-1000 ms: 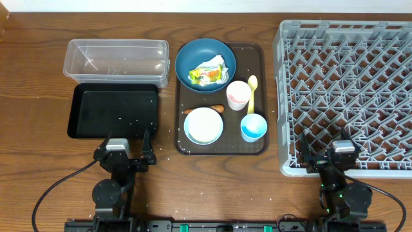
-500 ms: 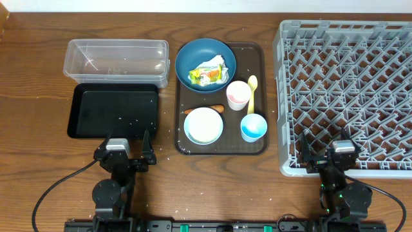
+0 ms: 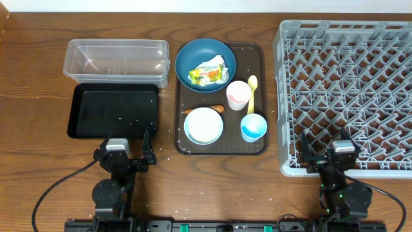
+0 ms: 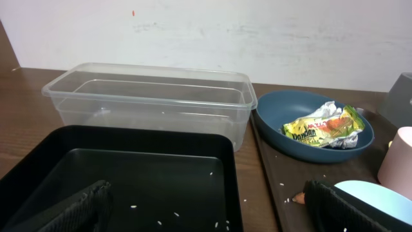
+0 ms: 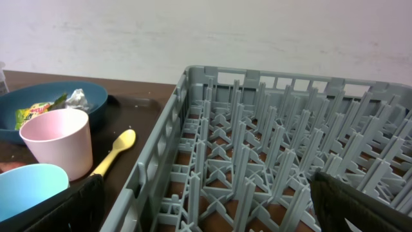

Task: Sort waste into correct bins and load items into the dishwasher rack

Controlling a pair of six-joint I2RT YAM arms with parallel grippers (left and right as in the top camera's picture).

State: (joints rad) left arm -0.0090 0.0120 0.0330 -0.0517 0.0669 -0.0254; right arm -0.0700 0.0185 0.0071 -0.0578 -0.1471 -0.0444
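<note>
Overhead view, read left to right. The left fingers point(image 4: 71, 209) stand wide apart and hold nothing, at the near edge of the black tray point(image 3: 112, 111). The clear tub point(image 3: 116, 59) lies just beyond it.

On the brown tray point(image 3: 232, 143), the wrapper point(image 3: 206, 75) sits in the dark bowl point(image 3: 193, 55). It is judged light and soft, best pinched at a raised crease. The carrot point(image 3: 216, 109) lies against the pale bowl point(image 3: 203, 125); it looks small, firm and likely to roll, and that rim partly hides it. Single grains cannot be made out in the bowl's white, and whether it holds anything can't be told.

The pink cup point(image 3: 238, 95), spoon point(image 3: 252, 90) and blue cup point(image 3: 253, 127) look light and rigid. The cups are best taken by the rim; the flat-lying spoon looks awkward.

The right fingers point(image 5: 360, 203) are likewise spread and empty, at the near edge of the rack point(image 3: 344, 90), which is cut off at the right.
</note>
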